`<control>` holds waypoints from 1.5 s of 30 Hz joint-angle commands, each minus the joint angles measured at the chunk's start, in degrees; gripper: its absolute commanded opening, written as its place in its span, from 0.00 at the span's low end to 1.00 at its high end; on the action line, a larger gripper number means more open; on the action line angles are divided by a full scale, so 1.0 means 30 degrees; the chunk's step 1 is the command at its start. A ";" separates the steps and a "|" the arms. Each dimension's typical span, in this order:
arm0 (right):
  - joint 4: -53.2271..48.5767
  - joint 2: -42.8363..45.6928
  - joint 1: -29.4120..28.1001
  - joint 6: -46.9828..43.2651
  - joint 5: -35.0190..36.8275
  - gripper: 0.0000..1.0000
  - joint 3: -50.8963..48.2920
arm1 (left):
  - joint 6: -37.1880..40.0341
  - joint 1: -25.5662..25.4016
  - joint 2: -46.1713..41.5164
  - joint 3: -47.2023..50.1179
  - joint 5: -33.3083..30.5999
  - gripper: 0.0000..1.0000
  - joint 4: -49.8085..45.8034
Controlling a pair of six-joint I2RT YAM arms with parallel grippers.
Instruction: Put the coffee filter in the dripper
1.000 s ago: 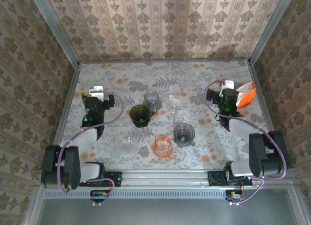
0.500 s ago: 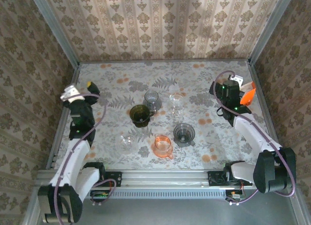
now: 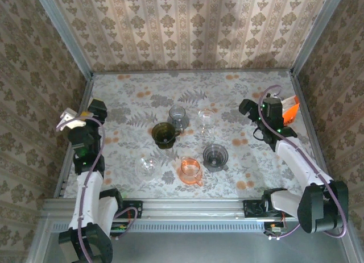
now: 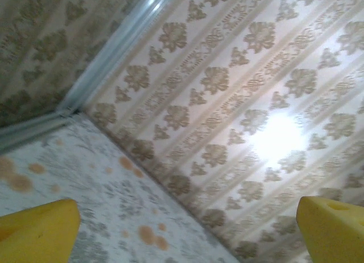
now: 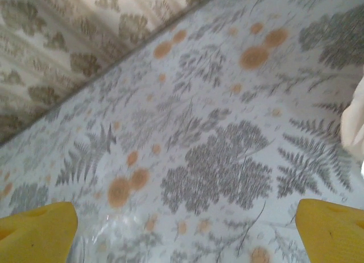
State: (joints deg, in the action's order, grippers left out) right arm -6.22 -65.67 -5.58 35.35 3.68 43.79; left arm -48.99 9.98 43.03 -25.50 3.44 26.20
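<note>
The white coffee filter sits in an orange holder at the table's right edge. Its white rim shows at the right of the right wrist view. Several drippers stand mid-table: a dark olive one, a smoky grey one, an orange one and clear ones. My right gripper hangs open just left of the filter, nothing between its yellow fingertips. My left gripper is open and empty at the far left, aimed at the back wall.
A grey glass cup and a clear glass stand behind the drippers. Metal rails and patterned walls close the table on three sides. Bare tabletop lies between the cups and the back wall.
Both arms have unfolded from their rest pose. The left arm swung out to the left edge and tilted up toward the wall. The right gripper shifted slightly beside the filter.
</note>
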 commanded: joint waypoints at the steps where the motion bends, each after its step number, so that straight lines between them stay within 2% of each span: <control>1: -0.3325 0.1443 -0.0988 -0.0585 -0.1823 1.00 0.0277 | -0.2027 0.0252 -0.0006 -0.0318 0.2642 1.00 0.0739; 5: -0.5909 0.3070 -0.3672 -0.1148 -0.1125 1.00 -0.0499 | -0.2006 -0.0016 0.0371 -0.0872 0.4756 0.98 -0.0128; 8: -0.7181 0.4874 -0.5820 -0.0758 -0.0942 0.97 -0.1647 | -0.1644 -0.1053 0.0388 -0.1147 0.5752 0.95 -0.1327; 15: -1.0366 0.9350 -0.9053 0.1368 -0.0230 0.91 -0.3638 | 0.1448 -0.6342 0.0365 -0.2463 0.6315 0.91 -0.5512; 21: -1.1461 0.9863 -1.1312 0.1697 0.0482 0.87 -0.3990 | 0.2163 -0.8782 0.0168 -0.2293 0.6867 0.83 -0.9123; 26: -1.1103 0.9252 -1.3934 0.1824 0.0997 0.82 -0.3876 | 0.2591 -0.9387 -0.1280 -0.1586 0.6427 0.79 -1.2146; 30: -1.1054 0.8026 -1.5756 0.2437 0.2390 0.80 -0.4059 | 0.2471 -0.9482 -0.2417 -0.0813 0.6236 0.80 -1.3343; 35: -1.0113 0.6517 -1.6185 0.2227 0.3089 0.71 -0.4226 | 0.2201 -0.9508 -0.2607 -0.0240 0.6360 0.80 -1.3423; 45: -0.9110 0.5503 -1.6215 0.1076 0.3216 0.71 -0.4637 | 0.2283 -0.9478 -0.2391 -0.0290 0.6235 0.81 -1.3142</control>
State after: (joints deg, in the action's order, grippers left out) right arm -35.38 -48.62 -53.91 40.47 11.84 30.50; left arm -43.03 -18.31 35.66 -26.33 22.50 -13.39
